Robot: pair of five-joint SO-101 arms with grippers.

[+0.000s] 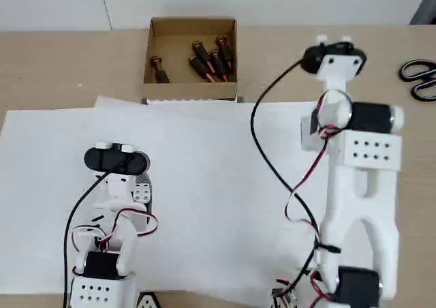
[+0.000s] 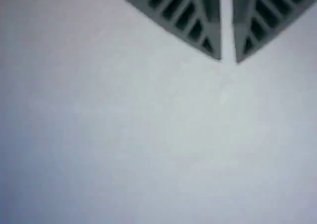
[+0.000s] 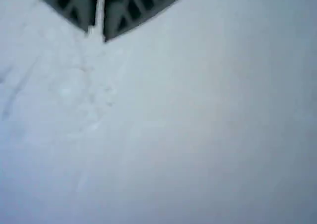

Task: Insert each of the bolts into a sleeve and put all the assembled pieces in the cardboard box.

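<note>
Left jaws, right jaws: closed, above paper (image 2: 148,149)

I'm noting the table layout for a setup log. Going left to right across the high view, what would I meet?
folded arm → cardboard box → extended arm → scissors

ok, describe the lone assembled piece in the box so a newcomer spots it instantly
Find the cardboard box on the wooden table, just beyond the white paper sheet. Inside, the assembled piece lies alone near the box's left wall in the high view; the other pieces huddle together on the right side.
</note>
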